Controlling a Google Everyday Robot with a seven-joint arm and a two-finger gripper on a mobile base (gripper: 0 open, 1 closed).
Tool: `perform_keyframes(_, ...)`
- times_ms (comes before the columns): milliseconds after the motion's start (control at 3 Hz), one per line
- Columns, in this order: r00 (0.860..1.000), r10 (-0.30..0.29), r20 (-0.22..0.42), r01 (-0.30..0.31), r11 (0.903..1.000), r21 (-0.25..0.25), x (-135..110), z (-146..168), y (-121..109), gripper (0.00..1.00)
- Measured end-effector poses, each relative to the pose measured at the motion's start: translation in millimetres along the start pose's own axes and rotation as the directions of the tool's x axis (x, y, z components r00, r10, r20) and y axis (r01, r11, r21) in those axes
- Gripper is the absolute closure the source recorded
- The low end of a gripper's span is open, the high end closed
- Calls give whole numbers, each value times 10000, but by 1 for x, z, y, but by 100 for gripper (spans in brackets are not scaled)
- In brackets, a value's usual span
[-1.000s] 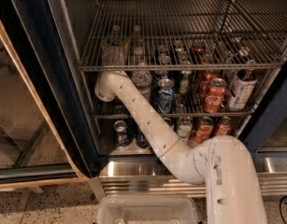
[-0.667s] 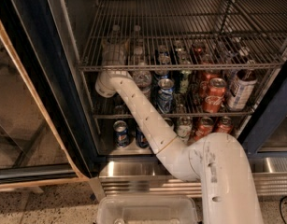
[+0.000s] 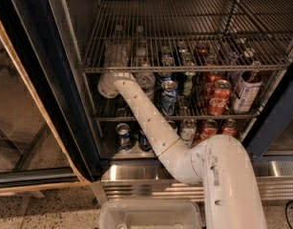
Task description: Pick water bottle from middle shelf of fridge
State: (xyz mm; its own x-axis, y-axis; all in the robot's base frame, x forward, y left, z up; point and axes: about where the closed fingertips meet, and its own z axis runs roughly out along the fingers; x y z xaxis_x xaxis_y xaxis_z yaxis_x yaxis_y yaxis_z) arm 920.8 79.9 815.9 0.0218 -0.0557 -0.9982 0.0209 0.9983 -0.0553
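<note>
An open fridge fills the frame, and a white robot arm reaches from lower right up into its left side. The hand sits at upper left, veiled by the upper wire rack, above the middle shelf. It is part open; whether it holds anything cannot be told. The clear water bottle stands just right of the wrist, beside soda cans. A good grasp probably means centring on the bottle's body, closing firmly, and avoiding the cans.

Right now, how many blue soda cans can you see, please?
About 5 blue soda cans: three on the silver wire middle shelf, two below left; the arm may hide others. Gripper is over that shelf's left.
</note>
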Motion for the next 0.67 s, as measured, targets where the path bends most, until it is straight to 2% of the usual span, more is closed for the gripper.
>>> perform_keyframes(333,10000,-38,14,38,10000,13,1,7,1,46)
perform_keyframes(667,10000,-38,14,38,10000,13,1,7,1,64)
